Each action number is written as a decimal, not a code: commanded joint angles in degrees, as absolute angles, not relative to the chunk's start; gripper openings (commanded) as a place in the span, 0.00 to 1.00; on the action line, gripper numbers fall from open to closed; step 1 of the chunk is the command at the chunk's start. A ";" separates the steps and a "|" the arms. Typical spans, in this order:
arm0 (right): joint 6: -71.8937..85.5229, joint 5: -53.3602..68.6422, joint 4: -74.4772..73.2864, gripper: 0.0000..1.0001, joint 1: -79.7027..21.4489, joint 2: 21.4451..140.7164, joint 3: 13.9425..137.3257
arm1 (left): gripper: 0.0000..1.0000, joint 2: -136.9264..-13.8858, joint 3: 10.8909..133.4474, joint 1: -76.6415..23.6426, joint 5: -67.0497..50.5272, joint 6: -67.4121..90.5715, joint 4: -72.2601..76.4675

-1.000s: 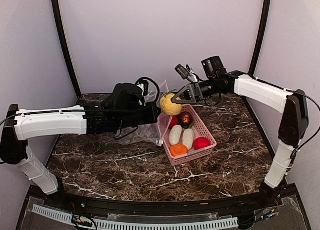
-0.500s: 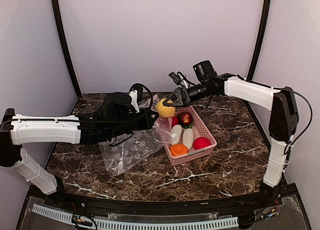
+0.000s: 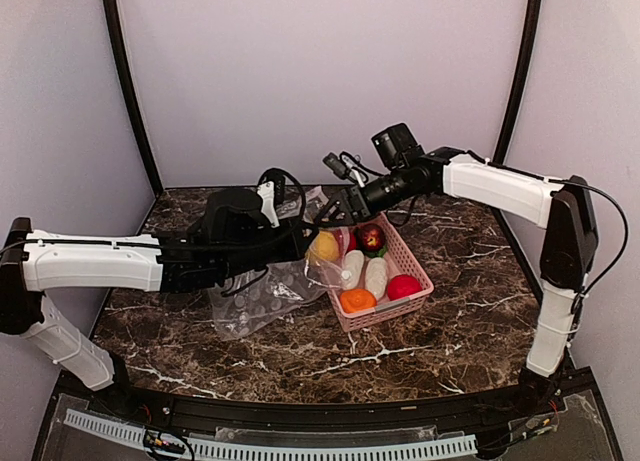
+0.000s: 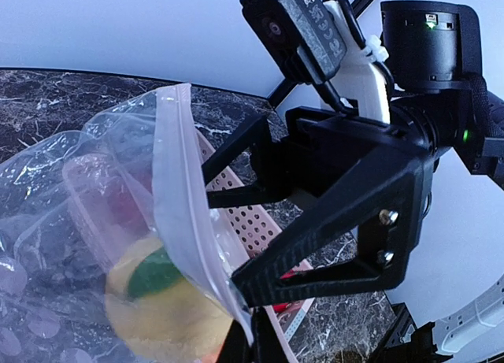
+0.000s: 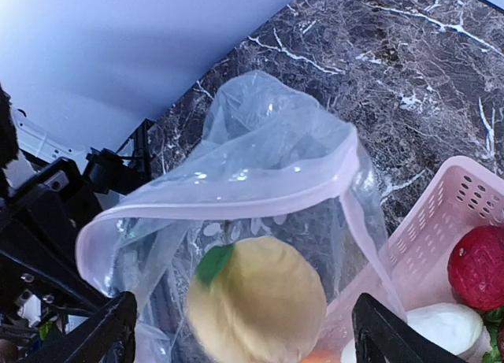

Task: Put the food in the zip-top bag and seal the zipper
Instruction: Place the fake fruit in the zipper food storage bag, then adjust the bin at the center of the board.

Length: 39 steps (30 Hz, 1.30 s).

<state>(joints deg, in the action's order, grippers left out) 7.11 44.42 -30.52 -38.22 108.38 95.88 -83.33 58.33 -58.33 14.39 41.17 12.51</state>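
Note:
The zip-top bag hangs open-mouthed from my left gripper, which is shut on its edge. The pinkish zipper rings the open mouth. A yellowish-tan round fruit with a green leaf sits inside the bag, blurred; it also shows in the top view. My right gripper is open just above the bag mouth, fingers spread either side of the fruit, not touching it. The rest of the food lies in the pink basket: maroon, white ones, orange, red.
The basket stands on the marble table right of the bag, touching it. The bag's lower part drapes on the table in front of the left arm. Lilac walls with black posts close in the back and sides.
My right gripper moved left and down to the bag mouth and opened. The yellowish fruit left it and is now inside the bag. The bag has settled lower.

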 commanded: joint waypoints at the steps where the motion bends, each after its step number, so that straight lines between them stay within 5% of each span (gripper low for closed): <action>1: 4.84 46.08 -31.44 0.94 -37.86 103.38 97.09 | 0.01 -80.69 55.89 -58.36 16.69 40.35 12.58; 12: 3.57 36.36 -32.88 0.68 -37.62 101.18 92.75 | 0.01 -77.13 53.08 -58.30 20.13 39.44 10.51; 26: 6.51 43.32 -32.65 0.58 -38.13 109.16 98.14 | 0.01 -75.66 52.07 -58.31 20.41 39.62 9.41; 32: 3.04 39.76 -34.19 0.58 -35.17 109.73 97.54 | 0.01 -75.13 51.51 -58.32 21.10 39.93 7.57; 39: -5.47 25.91 -37.92 0.71 -25.90 110.60 95.04 | 0.01 -72.44 49.18 -58.28 21.83 40.85 7.20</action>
<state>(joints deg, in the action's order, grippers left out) 0.97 35.97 -35.16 -30.55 109.10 96.12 -75.46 50.87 -58.39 20.62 40.36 8.78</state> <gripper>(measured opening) 0.687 0.009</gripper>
